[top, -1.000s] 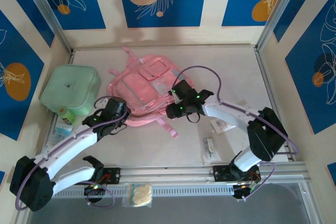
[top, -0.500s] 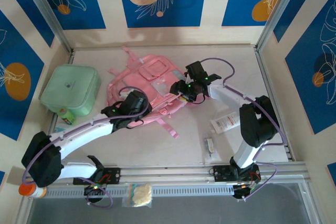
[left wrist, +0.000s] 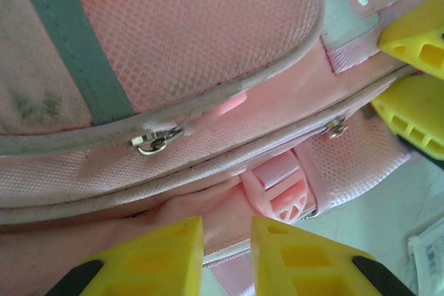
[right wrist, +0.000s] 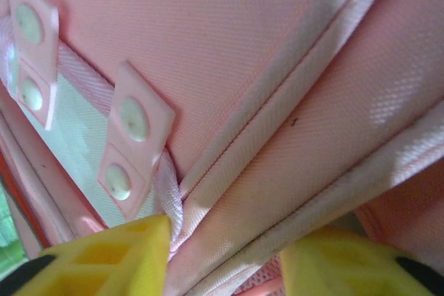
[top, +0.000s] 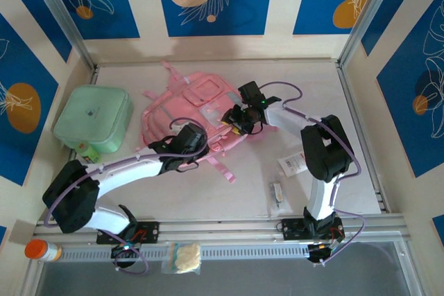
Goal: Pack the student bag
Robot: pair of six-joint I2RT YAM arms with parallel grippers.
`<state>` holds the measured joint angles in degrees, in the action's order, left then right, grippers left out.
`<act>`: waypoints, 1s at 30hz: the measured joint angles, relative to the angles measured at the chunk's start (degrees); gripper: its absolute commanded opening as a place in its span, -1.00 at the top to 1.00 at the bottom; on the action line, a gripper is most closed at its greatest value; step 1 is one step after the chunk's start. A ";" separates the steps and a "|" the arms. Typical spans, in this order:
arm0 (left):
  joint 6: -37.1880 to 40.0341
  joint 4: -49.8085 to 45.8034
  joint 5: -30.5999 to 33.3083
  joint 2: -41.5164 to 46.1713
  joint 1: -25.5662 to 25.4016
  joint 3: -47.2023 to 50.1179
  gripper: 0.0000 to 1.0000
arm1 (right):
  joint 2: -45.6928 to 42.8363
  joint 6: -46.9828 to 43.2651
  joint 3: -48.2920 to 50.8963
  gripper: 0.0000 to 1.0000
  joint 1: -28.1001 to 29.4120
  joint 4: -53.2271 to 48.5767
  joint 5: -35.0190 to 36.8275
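Bench (top: 361, 109), pale, walled on three sides. The student bag (top: 182, 117) lies flat on it, left of centre toward the far side, front pockets up and straps (top: 220, 166) trailing near. A mint-green soft case (top: 94, 119) sits just beside it on the left, apart from it. A white tube (top: 295, 164) lies well to the near right. The bag reads as soft and limp, probably light while empty. It sags flat, so it will fold and drag rather than lift as one piece. The woven shell looks a little slick. The mesh pocket (left wrist: 208, 25) looks thin and easy to snag. Best purchase seems to be the thick parts: the piped seam, the zip edge and the webbing. The mesh and the small snap tabs (right wrist: 132, 140) would be poor places to pull. Left fingers (left wrist: 156, 258) are at the bag's near edge. They stand narrow and are still closing, not yet gripping the fabric. Right fingers (right wrist: 111, 254) are at the bag's right edge. They stand moderately apart, and the piped seam (right wrist: 277, 143) passes loosely between them, so this is not yet a hold. Once both hands hold the edge, the mouth should open if the zip is free. I cannot tell how far it is unzipped.
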<state>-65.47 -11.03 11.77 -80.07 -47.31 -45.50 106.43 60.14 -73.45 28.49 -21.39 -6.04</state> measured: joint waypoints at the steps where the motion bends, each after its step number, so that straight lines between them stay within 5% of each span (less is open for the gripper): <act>1: 0.02 0.17 0.02 -0.15 -0.17 0.59 0.54 | -0.02 0.15 0.00 0.33 0.00 0.48 0.02; 5: 0.04 -0.02 0.37 -1.20 -0.39 3.06 0.55 | -0.02 0.48 0.02 0.86 -0.09 1.92 0.42; 8: 0.33 -0.09 0.74 -2.49 -0.04 3.45 0.55 | -0.04 1.75 1.16 1.00 -0.72 5.44 -0.09; 16: 3.98 1.64 0.57 -5.75 2.32 3.15 0.60 | -3.72 1.33 6.43 1.00 -1.90 13.07 -3.41; 30: 20.37 -2.10 -5.29 -8.68 14.62 -8.09 0.47 | -12.79 8.26 14.38 1.00 -1.95 21.27 -4.42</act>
<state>-45.10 -13.13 6.48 -88.75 -32.69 -53.58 93.65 68.40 -59.07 26.55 -0.12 -10.46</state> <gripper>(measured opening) 0.232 0.050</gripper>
